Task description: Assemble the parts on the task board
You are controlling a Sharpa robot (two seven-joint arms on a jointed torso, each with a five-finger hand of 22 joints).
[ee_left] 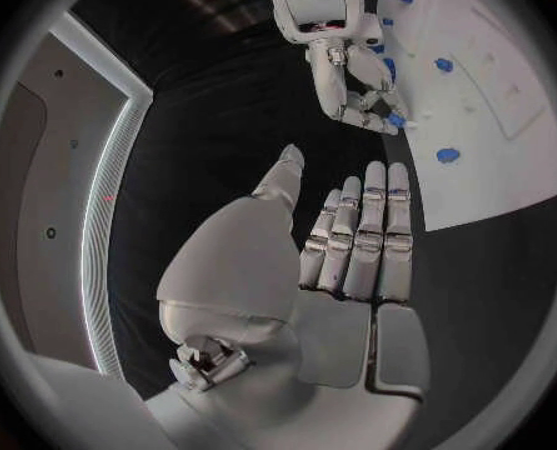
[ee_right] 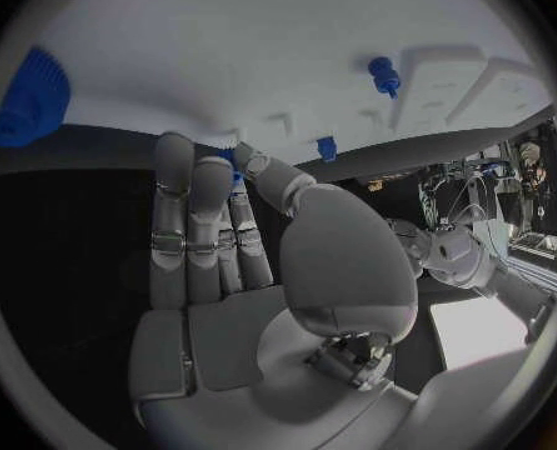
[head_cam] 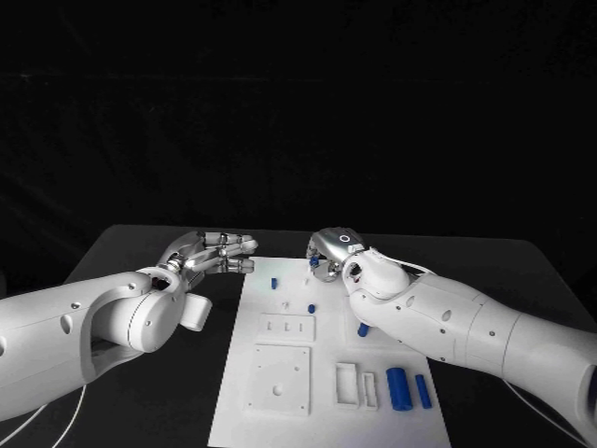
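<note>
A white task board (head_cam: 328, 392) lies flat on the black counter (head_cam: 137, 252), carrying scattered blue parts: two cylinders (head_cam: 396, 388) side by side near its right edge, and small pegs (head_cam: 273, 281) toward its far end.

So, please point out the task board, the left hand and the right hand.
task board (head_cam: 279, 411): head view, bare near part.
left hand (head_cam: 215, 254): head view, middle of the hand.
right hand (head_cam: 334, 250): head view, back of the hand.

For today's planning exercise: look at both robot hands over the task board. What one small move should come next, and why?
Probably open the right robot hand to release the small blue part pinched at its fingertips, since it is already down at the far end of the task board. The left robot hand holds nothing, fingers straight, beside the board.
</note>
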